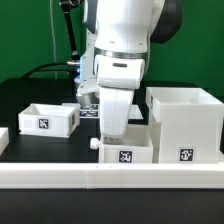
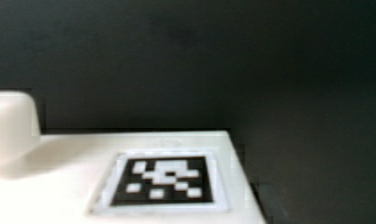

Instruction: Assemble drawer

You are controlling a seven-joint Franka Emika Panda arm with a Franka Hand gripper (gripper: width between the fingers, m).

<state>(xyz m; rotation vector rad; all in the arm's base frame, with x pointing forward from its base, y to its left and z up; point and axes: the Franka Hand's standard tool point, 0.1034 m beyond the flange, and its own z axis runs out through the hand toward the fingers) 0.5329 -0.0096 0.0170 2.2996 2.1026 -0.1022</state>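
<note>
Middle tray [image 1: 141,150] open side up, tag [image 1: 126,157] toward cam, long axis across ext. view; claw [image 1: 108,137] at it (grip unclear).

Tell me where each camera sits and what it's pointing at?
Exterior view: off the arm, looking over the border wall at it, the left tray, middle tray and housing.
Wrist view: on the wrist, aimed close at a tagged white part on the black table; no jaws clearly show.
Shared: probably that middle tray.
</note>
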